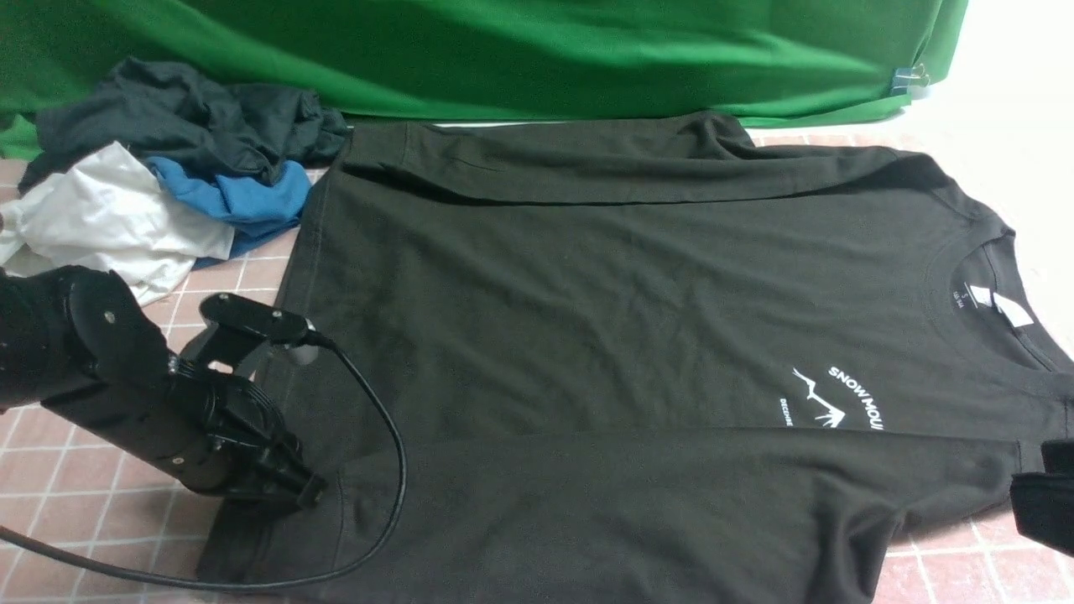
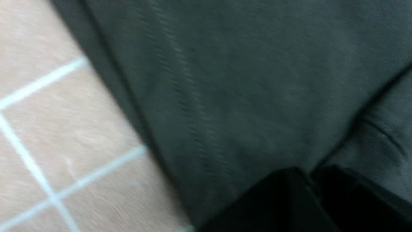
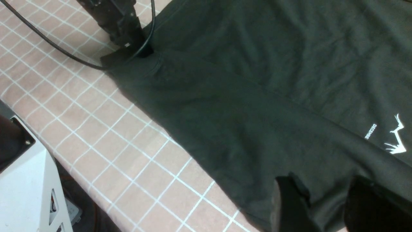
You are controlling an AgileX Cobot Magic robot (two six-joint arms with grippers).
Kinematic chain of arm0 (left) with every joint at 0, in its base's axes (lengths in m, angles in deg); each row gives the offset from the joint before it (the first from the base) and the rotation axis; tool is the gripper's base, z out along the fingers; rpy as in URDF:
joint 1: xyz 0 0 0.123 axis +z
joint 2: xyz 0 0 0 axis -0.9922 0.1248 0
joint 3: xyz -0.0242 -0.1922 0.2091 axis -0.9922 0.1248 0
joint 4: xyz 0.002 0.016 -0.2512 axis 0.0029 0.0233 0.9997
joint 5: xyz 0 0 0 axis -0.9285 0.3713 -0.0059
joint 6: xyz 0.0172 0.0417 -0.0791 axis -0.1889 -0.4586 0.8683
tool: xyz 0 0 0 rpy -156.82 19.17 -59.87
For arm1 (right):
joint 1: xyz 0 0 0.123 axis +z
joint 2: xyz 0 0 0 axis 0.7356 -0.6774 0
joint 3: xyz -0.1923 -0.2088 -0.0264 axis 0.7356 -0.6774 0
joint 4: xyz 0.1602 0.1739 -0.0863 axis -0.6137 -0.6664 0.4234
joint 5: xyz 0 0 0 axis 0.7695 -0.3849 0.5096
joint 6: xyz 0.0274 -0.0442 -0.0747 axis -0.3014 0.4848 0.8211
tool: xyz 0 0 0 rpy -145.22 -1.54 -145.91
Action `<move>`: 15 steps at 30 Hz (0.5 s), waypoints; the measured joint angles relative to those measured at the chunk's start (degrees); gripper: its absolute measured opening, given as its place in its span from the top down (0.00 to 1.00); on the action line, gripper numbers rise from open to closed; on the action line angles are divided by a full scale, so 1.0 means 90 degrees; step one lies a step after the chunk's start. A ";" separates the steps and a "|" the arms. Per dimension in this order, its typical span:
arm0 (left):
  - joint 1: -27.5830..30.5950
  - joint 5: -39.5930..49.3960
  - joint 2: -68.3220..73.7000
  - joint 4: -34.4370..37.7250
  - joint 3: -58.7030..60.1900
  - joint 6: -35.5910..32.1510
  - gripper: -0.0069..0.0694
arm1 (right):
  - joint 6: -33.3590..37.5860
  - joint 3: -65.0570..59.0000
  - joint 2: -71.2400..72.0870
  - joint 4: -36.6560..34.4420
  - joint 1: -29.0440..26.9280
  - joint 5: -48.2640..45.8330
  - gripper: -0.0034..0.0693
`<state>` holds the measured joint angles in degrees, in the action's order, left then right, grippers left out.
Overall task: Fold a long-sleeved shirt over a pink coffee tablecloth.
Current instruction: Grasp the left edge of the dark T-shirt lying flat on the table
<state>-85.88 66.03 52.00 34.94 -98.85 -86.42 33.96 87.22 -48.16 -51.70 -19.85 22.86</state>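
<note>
The black long-sleeved shirt point(image 1: 629, 294) lies flat on the pink coffee tablecloth point(image 1: 50, 470), collar to the right, hem to the left, both sleeves folded in over the body. My left gripper point(image 1: 312, 495) presses on the near hem corner. In the left wrist view its fingers stand almost together point(image 2: 310, 170) on the shirt point(image 2: 241, 80) beside the tablecloth point(image 2: 48, 129). My right gripper point(image 1: 1040, 491) shows only partly at the right edge, at the near shoulder. In the right wrist view its fingers point(image 3: 322, 182) hang part open well above the shirt point(image 3: 257, 80).
A pile of dark, white and blue clothes point(image 1: 168, 159) sits at the back left. A green backdrop point(image 1: 545, 50) hangs behind. The left arm's black cable point(image 1: 394, 470) loops over the shirt's hem. A white stand point(image 3: 29, 187) is below the table's near edge.
</note>
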 joint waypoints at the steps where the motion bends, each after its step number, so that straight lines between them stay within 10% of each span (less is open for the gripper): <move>1: 0.0000 0.0019 -0.0022 0.0008 0.0000 0.0001 0.78 | 0.0000 0.0000 0.0000 0.0000 0.0000 0.0000 0.62; 15: -0.0007 0.0571 -0.0288 0.0007 -0.0729 0.0167 0.87 | 0.0015 0.0000 0.0000 0.0000 0.0000 0.0051 0.62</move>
<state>-85.95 71.17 49.41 35.00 -105.41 -84.91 34.09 87.22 -48.16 -51.70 -19.85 23.32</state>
